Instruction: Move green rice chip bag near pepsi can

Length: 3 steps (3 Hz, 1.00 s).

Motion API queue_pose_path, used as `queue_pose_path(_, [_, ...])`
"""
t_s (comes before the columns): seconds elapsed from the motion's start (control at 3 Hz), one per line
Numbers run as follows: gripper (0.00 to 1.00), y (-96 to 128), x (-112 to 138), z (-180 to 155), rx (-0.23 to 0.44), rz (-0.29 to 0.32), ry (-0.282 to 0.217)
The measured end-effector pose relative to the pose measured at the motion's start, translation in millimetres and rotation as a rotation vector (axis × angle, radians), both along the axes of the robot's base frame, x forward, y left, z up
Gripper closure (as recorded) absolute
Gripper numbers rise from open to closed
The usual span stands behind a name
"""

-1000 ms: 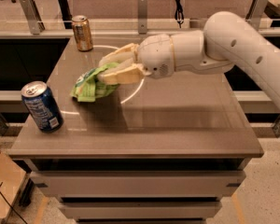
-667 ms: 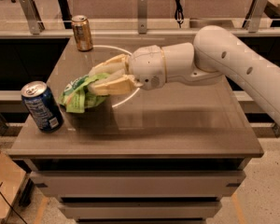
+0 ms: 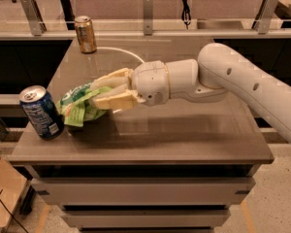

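Item: crinkly light-green rice chip bag (image 3: 76, 107), in opening cream two-finger gripper (image 3: 100, 94). Change: carried leftward across brown worktop (image 3: 184, 140); now just beside dark blue pepsi can (image 3: 41, 113). Release under way.

The white arm (image 3: 252, 86) comes in from beyond the right edge of the worktop (image 3: 184, 135) and stretches nearly level across it toward the left edge. Its thick forearm narrows into a rounded wrist (image 3: 179, 79) above the middle of the surface. The gripper (image 3: 98, 93) hangs over the left part, roughly midway between the front and back edges, pointing left. Its two cream fingers (image 3: 114, 102) lie one above the other, opening around the green bag (image 3: 77, 106), which sticks out past their tips.
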State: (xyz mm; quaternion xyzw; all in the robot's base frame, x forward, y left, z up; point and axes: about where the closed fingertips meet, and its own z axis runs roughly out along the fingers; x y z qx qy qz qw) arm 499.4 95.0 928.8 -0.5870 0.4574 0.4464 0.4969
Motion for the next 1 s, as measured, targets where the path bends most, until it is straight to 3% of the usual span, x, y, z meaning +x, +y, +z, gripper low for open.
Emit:
queue_pose_path(0.33, [0.13, -2.8, -1.6, -6.4, 0.004, -0.007, -0.005])
queue_pose_path(0.67, [0.0, -1.0, -2.6, -5.9, 0.004, -0.003, -0.006])
queue_pose_path(1.0, [0.0, -0.9, -2.6, -5.9, 0.004, -0.002, -0.006])
